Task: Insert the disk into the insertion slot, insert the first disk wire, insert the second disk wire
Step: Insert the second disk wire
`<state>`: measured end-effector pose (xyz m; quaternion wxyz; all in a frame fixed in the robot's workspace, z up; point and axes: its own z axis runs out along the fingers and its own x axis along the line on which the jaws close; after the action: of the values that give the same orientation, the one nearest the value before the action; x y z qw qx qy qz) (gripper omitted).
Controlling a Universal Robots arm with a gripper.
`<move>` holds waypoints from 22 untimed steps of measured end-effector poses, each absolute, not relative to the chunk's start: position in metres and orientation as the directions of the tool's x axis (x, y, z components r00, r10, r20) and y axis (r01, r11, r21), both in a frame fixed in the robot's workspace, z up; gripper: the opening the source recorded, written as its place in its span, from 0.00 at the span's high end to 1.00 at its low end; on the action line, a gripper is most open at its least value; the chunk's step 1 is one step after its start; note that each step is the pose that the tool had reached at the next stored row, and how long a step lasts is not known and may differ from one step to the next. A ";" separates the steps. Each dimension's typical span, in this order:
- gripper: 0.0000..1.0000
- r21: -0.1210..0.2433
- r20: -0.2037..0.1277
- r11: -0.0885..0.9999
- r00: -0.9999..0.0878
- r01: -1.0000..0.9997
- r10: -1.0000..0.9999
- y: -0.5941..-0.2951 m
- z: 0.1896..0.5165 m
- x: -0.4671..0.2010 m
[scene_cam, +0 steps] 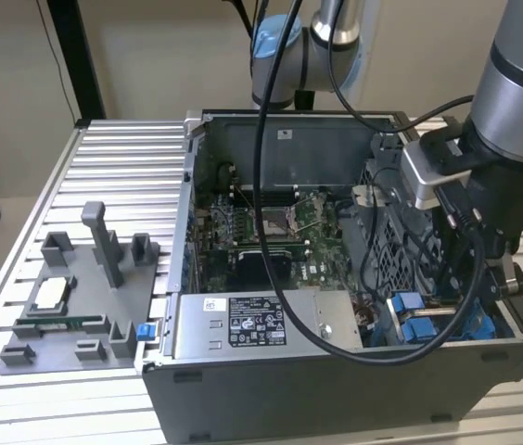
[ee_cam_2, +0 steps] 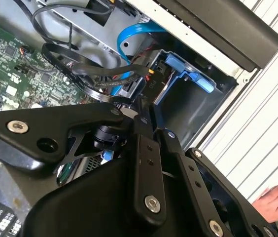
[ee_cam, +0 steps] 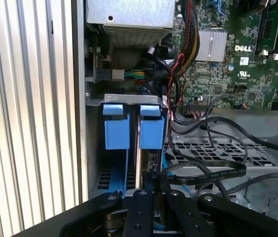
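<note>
Your black claw is down in the grey metal drive bay with blue rails, clenched on something thin (disk or wire, can't tell), insertion unfinished.

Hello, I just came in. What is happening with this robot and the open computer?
A single robot arm is working inside an open desktop computer case that lies on a slatted metal table. Its claw is lowered into the corner with the blue drive carriers, next to black cables and near the motherboard. In the second wrist view, a blue-railed drive bay sits beside the claw, and a person's hand rests at the table's edge.
</note>
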<state>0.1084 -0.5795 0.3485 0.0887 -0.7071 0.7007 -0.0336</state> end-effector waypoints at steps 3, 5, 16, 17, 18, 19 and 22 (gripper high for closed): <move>1.00 -0.173 -0.077 -0.002 0.016 -0.985 -0.997 -0.579 0.348 0.108; 1.00 -0.173 -0.077 -0.002 0.015 -0.985 -0.997 -0.579 0.348 0.108; 1.00 -0.173 -0.086 0.000 0.016 -0.985 -0.996 -0.579 0.343 0.109; 1.00 -0.173 -0.087 0.000 0.015 -0.985 -0.996 -0.579 0.343 0.109; 1.00 -0.173 -0.087 0.000 0.015 -0.985 -0.996 -0.579 0.343 0.109; 1.00 -0.173 -0.088 0.000 0.015 -0.985 -0.996 -0.579 0.342 0.109; 1.00 -0.173 -0.092 0.001 0.016 -0.985 -0.996 -0.579 0.341 0.110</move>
<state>0.1096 -0.5794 0.3414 0.0942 -0.7063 0.7010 -0.0286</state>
